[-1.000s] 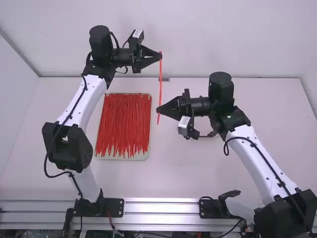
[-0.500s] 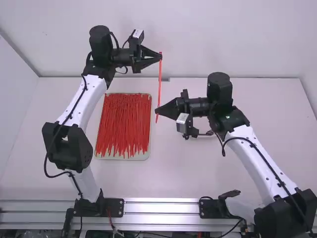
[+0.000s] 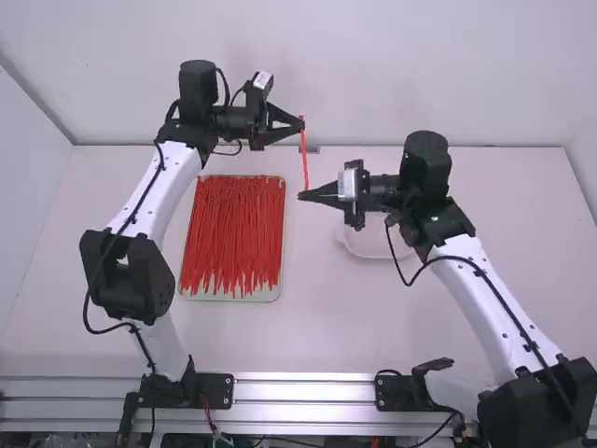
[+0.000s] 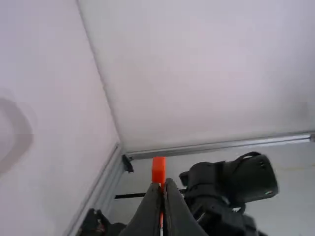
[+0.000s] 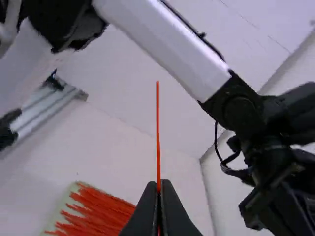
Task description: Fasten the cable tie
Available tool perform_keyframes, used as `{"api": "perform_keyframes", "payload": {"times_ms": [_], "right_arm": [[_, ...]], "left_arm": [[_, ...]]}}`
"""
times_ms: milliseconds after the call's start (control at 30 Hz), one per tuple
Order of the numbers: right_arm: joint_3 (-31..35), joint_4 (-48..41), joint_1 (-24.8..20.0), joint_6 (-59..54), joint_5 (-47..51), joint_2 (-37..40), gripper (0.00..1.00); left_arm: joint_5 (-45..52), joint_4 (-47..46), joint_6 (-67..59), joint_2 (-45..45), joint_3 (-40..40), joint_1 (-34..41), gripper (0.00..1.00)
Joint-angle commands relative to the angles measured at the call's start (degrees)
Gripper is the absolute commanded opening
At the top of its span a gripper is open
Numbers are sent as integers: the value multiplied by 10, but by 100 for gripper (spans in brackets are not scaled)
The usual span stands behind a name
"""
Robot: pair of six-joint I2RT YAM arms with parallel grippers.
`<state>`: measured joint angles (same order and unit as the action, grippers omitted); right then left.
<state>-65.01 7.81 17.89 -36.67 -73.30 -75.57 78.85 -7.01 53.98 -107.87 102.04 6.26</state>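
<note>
White counter [image 3: 326, 317] carries a tray [image 3: 233, 298] packed with spare red ties [image 3: 233, 233]. Left arm [image 3: 154, 191] runs along the tray's left side to past its far edge. Right arm [image 3: 476, 280] sits right of the tray. One cable tie [image 3: 304, 159] hangs in the air off the tray's far right corner, straight and not looped. Left jaws clamped on its upper end, right jaws clamped on its lower end.
</note>
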Motion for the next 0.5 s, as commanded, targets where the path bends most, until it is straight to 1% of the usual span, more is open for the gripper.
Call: {"api": "perform_keyframes", "payload": {"times_ms": [0,100,200,367,467], "right_arm": [[-18,15,-12,144,-3,10,0],[-18,26,-20,203,35,10,0],[-18,30,-17,269,118,10,0],[-18,34,0,262,129,10,0],[-18,60,8,293,106,10,0]], "left_arm": [[11,1,-98,8,-1,1,2],[12,22,-110,8,-1,1,2],[13,50,-110,8,-1,2,2],[12,90,-110,8,-1,5,2],[15,112,-120,8,-1,5,2]]}}
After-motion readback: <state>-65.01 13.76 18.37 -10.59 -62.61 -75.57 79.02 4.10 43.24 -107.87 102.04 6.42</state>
